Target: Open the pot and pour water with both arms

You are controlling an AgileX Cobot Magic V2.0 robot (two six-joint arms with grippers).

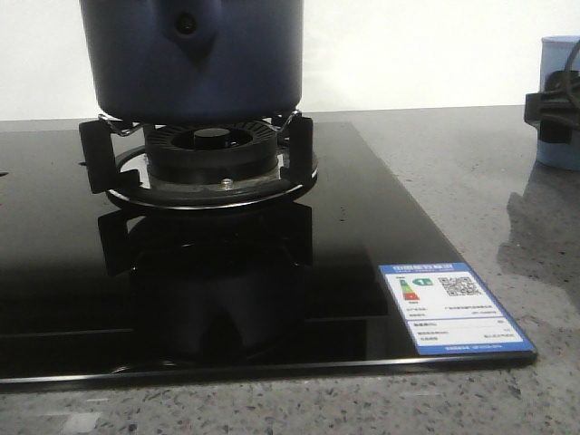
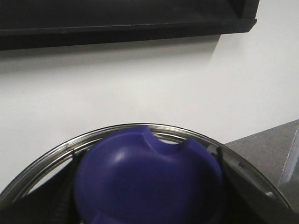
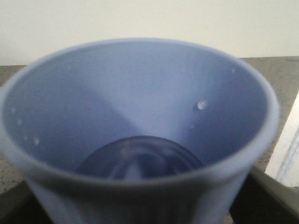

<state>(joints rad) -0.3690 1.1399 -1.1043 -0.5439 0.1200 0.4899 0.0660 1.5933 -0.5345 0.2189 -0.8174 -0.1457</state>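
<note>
Pot (image 1: 192,59) was seated on the burner toward the desk's far edge; lid apparently lifted by left tool, cup (image 3: 140,135) apparently gripped by right tool, pouring outstanding.

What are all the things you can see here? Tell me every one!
pot: one, dark navy blue, on the burner stand.
burner: one, black, under the pot.
stovetop: one, shiny black glass, on the counter.
sticker: one, blue and white, stovetop's near right corner.
cup: one, light blue, far right on the counter; some water inside.
lid: one, glass with metal rim and blue knob, seen from the left wrist.
right gripper: black, around the cup.
</note>
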